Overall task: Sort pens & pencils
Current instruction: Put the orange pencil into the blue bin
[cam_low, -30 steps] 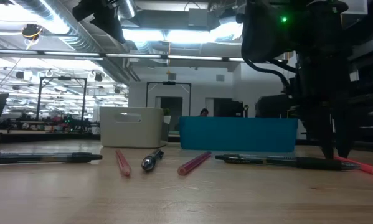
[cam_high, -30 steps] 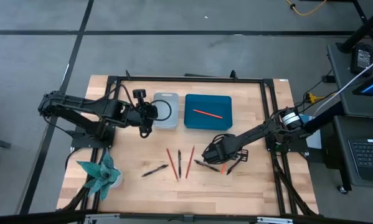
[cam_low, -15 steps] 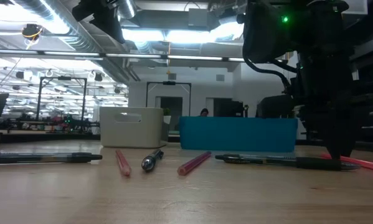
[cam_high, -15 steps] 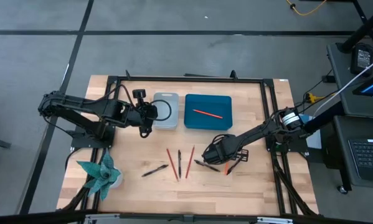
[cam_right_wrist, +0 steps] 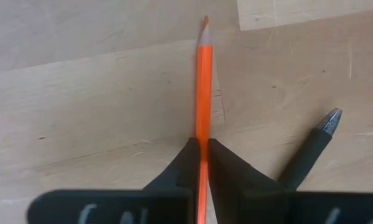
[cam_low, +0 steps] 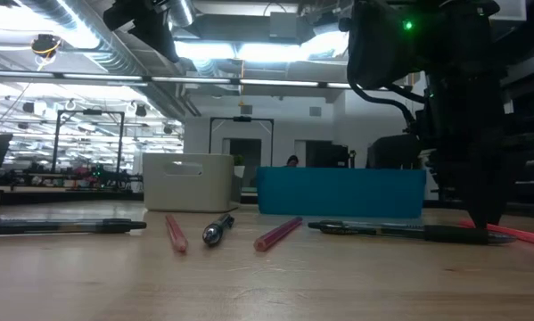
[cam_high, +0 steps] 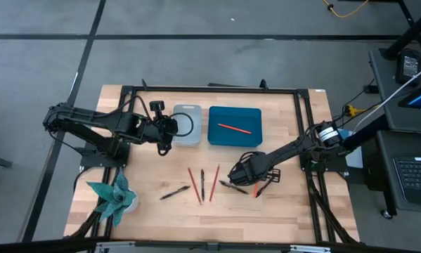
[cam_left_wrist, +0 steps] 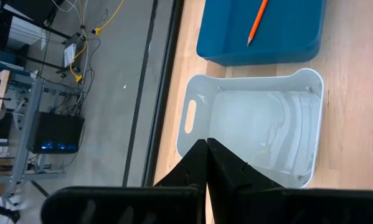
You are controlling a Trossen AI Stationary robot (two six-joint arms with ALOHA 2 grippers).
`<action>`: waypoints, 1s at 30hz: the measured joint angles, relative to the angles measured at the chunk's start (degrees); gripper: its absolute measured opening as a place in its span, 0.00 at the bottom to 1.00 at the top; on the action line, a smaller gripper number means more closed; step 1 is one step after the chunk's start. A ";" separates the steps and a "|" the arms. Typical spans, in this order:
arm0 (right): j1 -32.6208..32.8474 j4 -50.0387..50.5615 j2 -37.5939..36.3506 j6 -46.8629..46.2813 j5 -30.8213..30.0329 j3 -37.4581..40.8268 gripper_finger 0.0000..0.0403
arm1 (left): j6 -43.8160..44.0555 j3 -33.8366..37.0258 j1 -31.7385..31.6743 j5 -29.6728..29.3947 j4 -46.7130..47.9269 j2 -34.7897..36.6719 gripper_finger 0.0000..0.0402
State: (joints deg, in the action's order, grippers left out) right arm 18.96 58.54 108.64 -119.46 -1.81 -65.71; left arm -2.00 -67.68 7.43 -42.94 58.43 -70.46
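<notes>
**Inspector:** Since the earlier frame the right gripper [cam_right_wrist: 202, 144] has clenched on the orange pencil [cam_right_wrist: 203, 87], and the pencil's far end has swung slightly on the wood.

**Assistant:** Where does the pencil lie against the fingers?

**Inspector:** It runs straight between them, nipped at the tips [cam_right_wrist: 187, 149], point projecting well ahead. It rests on the table [cam_high: 147, 211] beside a black pen [cam_right_wrist: 307, 149], near but not touching.

**Assistant:** How should the lift be done?

**Inspector:** My judgement: rise vertically and slowly, since a tip grip on a thin shaft may let it pivot. Clear the pen before travelling to the blue bin [cam_high: 235, 126], where one orange pencil [cam_high: 234, 128] already lies.

**Assistant:** And the left gripper [cam_left_wrist: 207, 163]?

**Inspector:** Closed, empty, waiting above the white bin [cam_left_wrist: 254, 127]. Other pens and pencils lie unsorted mid-table.
</notes>
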 joint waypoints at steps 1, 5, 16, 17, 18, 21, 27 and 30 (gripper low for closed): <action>0.00 0.00 0.00 0.00 -0.01 -0.01 0.06 | 0.00 0.00 0.00 0.00 0.01 -0.01 0.00; 0.00 0.00 -0.07 0.11 -0.05 -0.04 0.06 | 0.00 0.00 0.00 0.00 0.00 -0.02 0.00; -0.02 -0.13 -0.95 0.68 -0.08 -0.04 0.05 | 0.04 0.00 0.01 0.00 0.00 -0.02 0.00; -0.02 0.18 -1.48 0.74 -0.10 -0.04 0.05 | 0.06 0.00 0.01 0.00 0.00 -0.02 0.00; -0.02 0.48 -2.07 0.74 -0.11 -0.04 0.05 | 0.07 0.00 0.01 0.00 0.00 -0.03 0.00; -0.04 1.21 -3.85 0.22 -0.25 -0.04 0.05 | 0.11 0.00 0.01 0.00 0.02 -0.04 0.00; -0.04 1.75 -6.59 -0.19 -1.54 -0.07 0.05 | 0.35 0.00 0.01 0.00 0.02 -0.04 0.00; -0.04 1.79 -7.38 -0.22 -1.70 -0.09 0.05 | 0.35 0.00 0.00 0.06 0.04 -0.04 0.00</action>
State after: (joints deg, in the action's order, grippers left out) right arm 18.92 60.34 101.26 -119.68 -3.52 -65.80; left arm -1.65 -67.68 7.43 -42.88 58.48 -70.50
